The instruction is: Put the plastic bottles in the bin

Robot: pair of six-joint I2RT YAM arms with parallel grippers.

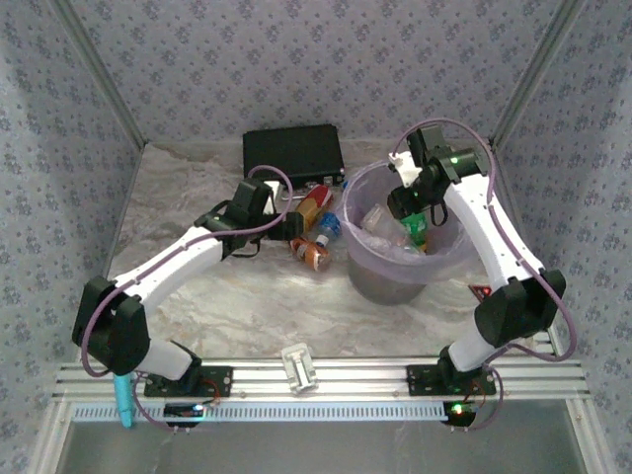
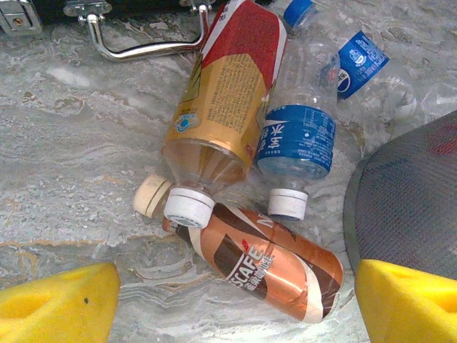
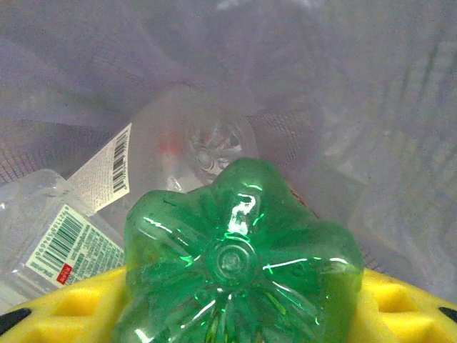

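Note:
The bin (image 1: 367, 278), grey with a lavender liner (image 3: 371, 100), stands right of centre. Over its mouth my right gripper (image 1: 415, 211) is shut on a green bottle (image 1: 418, 230); its ribbed base (image 3: 239, 261) sits between the yellow pads (image 3: 57, 307). Clear bottles (image 3: 68, 239) lie inside the bin. Left of the bin, three bottles lie on the table: a brown coffee bottle (image 2: 275, 266), an amber one with a red and yellow label (image 2: 228, 93), and a clear one with a blue label (image 2: 296, 139). My left gripper (image 2: 235, 314) hovers open above the brown bottle (image 1: 314, 255), holding nothing.
A flat black case (image 1: 293, 153) with a metal handle (image 2: 143, 44) lies behind the bottles. A second blue-labelled bottle (image 2: 357, 61) lies near the bin's wall (image 2: 407, 207). A white clip-like block (image 1: 298, 366) rests on the front rail. Patterned walls enclose the table.

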